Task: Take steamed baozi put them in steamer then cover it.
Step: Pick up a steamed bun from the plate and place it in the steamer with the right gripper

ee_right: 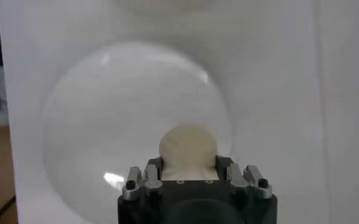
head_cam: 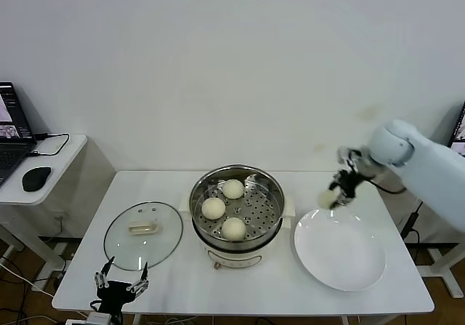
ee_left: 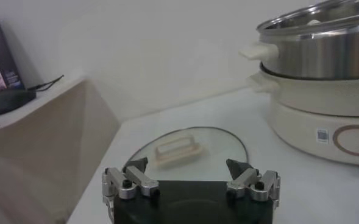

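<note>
Three steamed baozi (head_cam: 233, 189) (head_cam: 213, 208) (head_cam: 234, 228) lie on the perforated tray of the steamer (head_cam: 269, 223) at the table's middle. My right gripper (head_cam: 333, 197) is shut on a fourth baozi (ee_right: 188, 148), held in the air over the far left rim of the white plate (head_cam: 349, 259), to the right of the steamer. The glass cover (head_cam: 123, 241) with its cream handle (ee_left: 177, 150) lies flat on the table left of the steamer. My left gripper (head_cam: 120, 278) is open at the table's near edge, just before the cover, with nothing between its fingers.
A side table (head_cam: 51, 158) at the far left carries a laptop (head_cam: 11, 132) and a black mouse (head_cam: 36, 178). The steamer's cream base (ee_left: 307, 119) stands close to the cover's right. A wall closes the back of the table.
</note>
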Motion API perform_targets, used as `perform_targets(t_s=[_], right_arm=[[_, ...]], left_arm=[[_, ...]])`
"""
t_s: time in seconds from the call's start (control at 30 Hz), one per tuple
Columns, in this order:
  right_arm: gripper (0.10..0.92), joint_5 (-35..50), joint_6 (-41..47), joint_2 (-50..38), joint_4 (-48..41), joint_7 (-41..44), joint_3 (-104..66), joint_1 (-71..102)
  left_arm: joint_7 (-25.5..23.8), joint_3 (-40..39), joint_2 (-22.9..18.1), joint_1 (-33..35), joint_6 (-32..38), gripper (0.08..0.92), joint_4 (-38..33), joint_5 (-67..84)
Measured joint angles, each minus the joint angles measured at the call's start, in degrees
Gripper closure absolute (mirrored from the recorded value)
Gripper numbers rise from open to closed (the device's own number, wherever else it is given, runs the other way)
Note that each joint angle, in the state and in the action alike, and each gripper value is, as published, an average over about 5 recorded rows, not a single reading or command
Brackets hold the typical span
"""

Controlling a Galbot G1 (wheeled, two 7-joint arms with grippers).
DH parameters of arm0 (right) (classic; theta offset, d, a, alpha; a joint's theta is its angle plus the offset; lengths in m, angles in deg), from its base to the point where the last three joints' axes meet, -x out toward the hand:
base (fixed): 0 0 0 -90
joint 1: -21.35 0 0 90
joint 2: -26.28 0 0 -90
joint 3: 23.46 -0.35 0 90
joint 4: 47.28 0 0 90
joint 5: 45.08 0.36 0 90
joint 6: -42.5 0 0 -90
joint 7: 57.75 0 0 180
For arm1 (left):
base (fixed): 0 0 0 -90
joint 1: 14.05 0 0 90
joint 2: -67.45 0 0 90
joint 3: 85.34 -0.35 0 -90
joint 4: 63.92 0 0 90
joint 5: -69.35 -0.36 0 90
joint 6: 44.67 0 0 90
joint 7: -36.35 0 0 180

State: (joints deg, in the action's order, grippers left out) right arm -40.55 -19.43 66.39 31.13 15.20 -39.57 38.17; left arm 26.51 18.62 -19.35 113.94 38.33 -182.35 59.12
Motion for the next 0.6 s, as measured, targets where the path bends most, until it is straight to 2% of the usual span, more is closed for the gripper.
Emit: perform_targets(t_s=[0.33, 0.6], right_arm=[[0.48, 11.0, 3.5, 11.7, -3.8, -0.3, 11.1, -13.1], [0.482, 14.6, 4.8, 20.1, -7.5, -0.6, 17.8, -16.9]], left_arm=[[0.2, 1.7, 0.8, 0.1, 0.1, 0.177, -0.4, 1.5], [0.1, 2.6, 0.6, -0.1, 0.0, 0.177, -1.2, 3.0]])
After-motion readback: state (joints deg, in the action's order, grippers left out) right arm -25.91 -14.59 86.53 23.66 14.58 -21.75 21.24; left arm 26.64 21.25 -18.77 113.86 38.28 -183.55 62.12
